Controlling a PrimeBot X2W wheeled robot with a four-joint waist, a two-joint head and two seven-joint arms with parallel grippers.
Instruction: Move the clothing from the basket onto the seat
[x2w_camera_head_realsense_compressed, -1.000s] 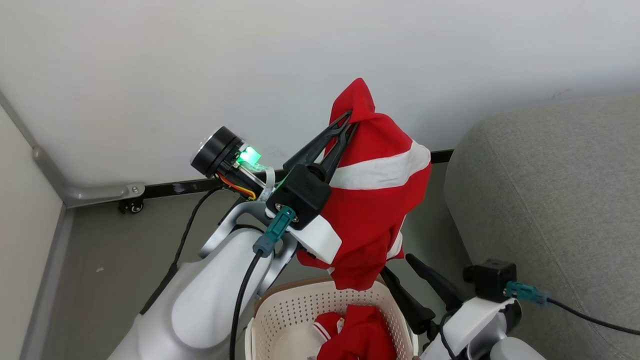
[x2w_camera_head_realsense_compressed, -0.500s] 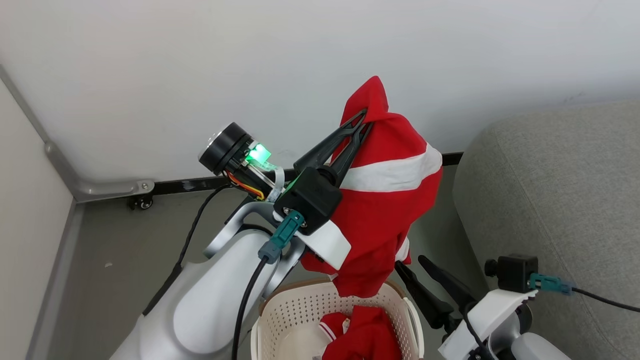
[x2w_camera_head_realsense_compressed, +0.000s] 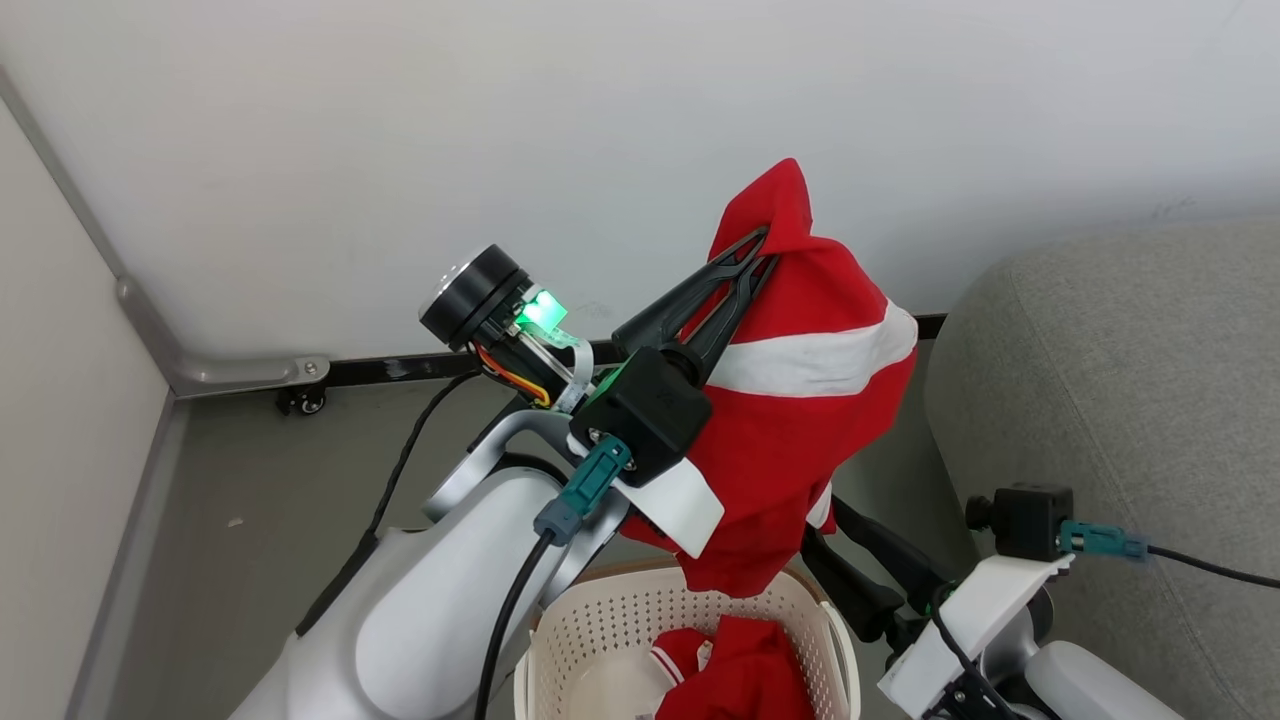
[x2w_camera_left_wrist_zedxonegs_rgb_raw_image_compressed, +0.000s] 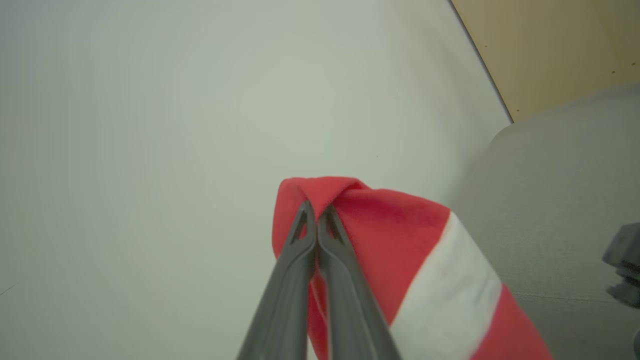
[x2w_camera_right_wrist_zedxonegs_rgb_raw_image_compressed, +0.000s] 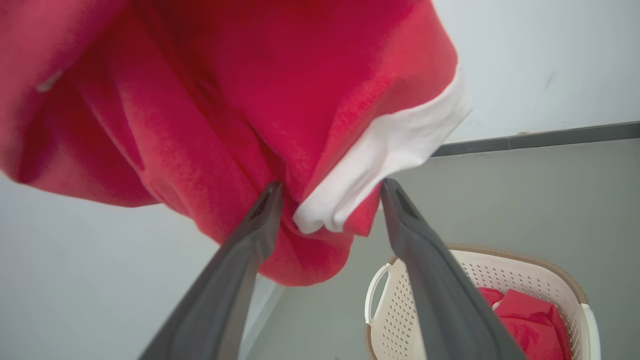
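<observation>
white wall, left gripper (x2w_camera_head_realsense_compressed: 762, 245) still pinching clothing (x2w_camera_head_realsense_compressed: 800, 420) over basket (x2w_camera_head_realsense_compressed: 600, 620), right gripper (x2w_camera_right_wrist_zedxonegs_rgb_raw_image_compressed: 331, 186) spread wide beside it

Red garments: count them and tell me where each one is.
2. One garment hangs pinched in the left gripper above the basket; a second garment lies crumpled inside it. More may be hidden beneath.

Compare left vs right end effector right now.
Left end effector is shut, pinching the top fold of the red garment; right end effector is open, gripping nothing.
Left sits high at the garment's top; right sits low by the basket, at the garment's hanging hem.
Shared: long dark fingers, both at the same garment.
</observation>
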